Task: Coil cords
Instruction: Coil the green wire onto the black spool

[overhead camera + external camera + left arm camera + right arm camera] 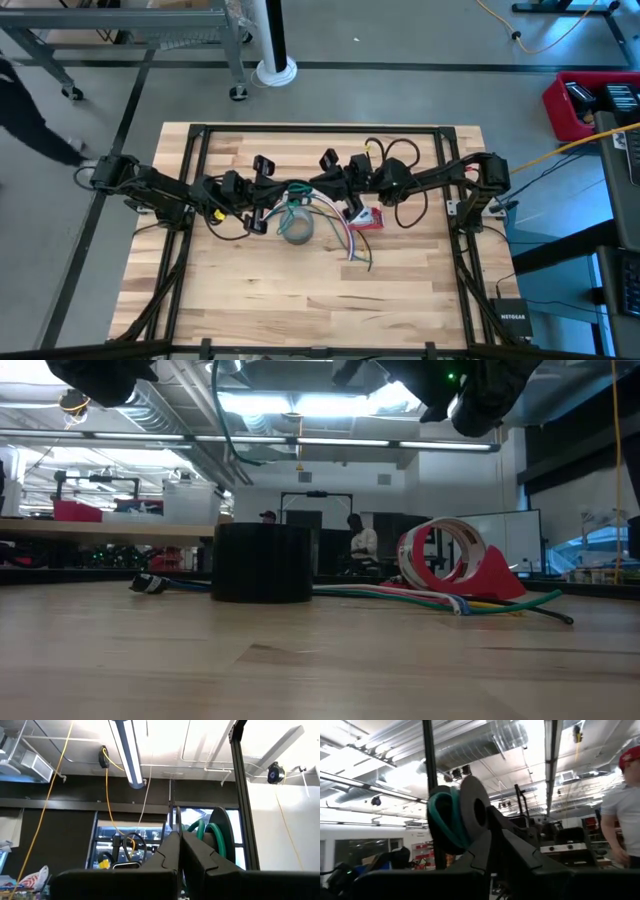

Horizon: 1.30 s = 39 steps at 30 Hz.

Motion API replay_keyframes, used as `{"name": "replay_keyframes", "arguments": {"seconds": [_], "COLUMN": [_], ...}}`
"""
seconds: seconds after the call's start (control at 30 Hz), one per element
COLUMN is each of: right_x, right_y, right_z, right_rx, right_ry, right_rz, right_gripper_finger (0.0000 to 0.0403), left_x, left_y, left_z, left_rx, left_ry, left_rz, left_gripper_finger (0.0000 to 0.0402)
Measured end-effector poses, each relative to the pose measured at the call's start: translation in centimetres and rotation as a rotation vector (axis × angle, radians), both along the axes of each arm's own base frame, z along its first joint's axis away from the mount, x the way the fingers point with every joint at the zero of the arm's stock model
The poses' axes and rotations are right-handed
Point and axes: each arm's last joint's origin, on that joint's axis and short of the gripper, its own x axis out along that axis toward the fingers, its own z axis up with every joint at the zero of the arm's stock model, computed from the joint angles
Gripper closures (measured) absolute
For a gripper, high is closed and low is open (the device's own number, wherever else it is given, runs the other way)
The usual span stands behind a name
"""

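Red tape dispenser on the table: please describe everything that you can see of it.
The red plastic tape dispenser stands upright on the wooden table, right of centre in the high view. It carries a pale tape roll whose hole faces the low camera. Coloured cords lie before its base; whether they touch it is unclear.

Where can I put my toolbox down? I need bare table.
The table's whole near half, below the loose cords, is bare wood. But not the strips beside either side frame. The middle is crowded: grey tape roll, red tape dispenser, both arms above.
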Motion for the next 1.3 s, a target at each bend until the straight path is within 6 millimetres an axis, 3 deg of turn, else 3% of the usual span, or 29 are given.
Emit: {"name": "replay_keyframes", "arguments": {"seconds": [1.3], "right_x": [0.48], "right_y": [0.26], "right_z": [0.63], "right_rx": [-0.032], "right_ry": [0.022], "right_rz": [0.089], "right_gripper_finger": [0.0359], "left_x": [0.34], "left_y": [0.08], "left_z": [-0.39], "left_rx": [-0.031], "left_ry": [0.057], "left_rz": [0.005], "left_gripper_finger": [0.0401]}}
